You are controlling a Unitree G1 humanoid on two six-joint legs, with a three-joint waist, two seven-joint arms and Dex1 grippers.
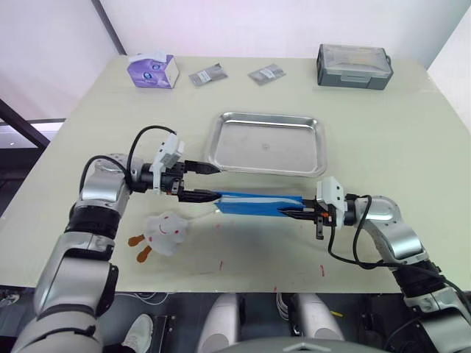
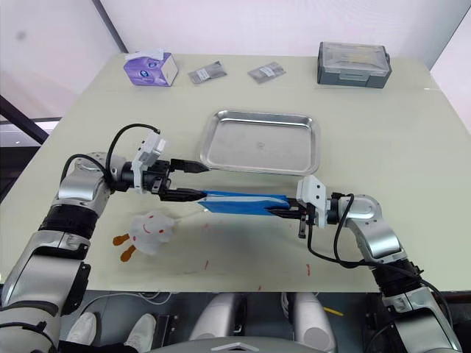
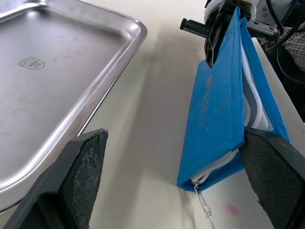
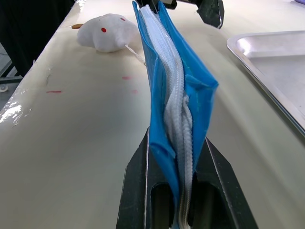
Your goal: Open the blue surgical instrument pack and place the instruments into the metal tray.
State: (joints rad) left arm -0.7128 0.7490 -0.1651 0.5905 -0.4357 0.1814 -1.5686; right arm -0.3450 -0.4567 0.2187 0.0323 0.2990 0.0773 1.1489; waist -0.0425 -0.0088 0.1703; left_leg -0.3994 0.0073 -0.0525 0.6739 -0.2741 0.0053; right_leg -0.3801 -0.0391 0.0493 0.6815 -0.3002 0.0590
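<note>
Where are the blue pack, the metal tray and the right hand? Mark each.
blue surgical instrument pack (image 1: 257, 204), left eye view, middle of its blue side.
metal tray (image 1: 268, 118), left eye view, far rim.
right hand (image 4: 174, 188), right wrist view, between its fingertips.

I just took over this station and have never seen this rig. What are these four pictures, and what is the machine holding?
It is a humanoid robot with two arms. Two pictures come from its head, looking down on a table; the other two come from cameras on its wrists. The right gripper is shut on one end of the blue pack. The left gripper is open at the other end, near the zipper pull. Beyond the pack lies the metal tray, with no instruments in it. A tissue box, two packets, a grey box and a white toy also lie there.
</note>
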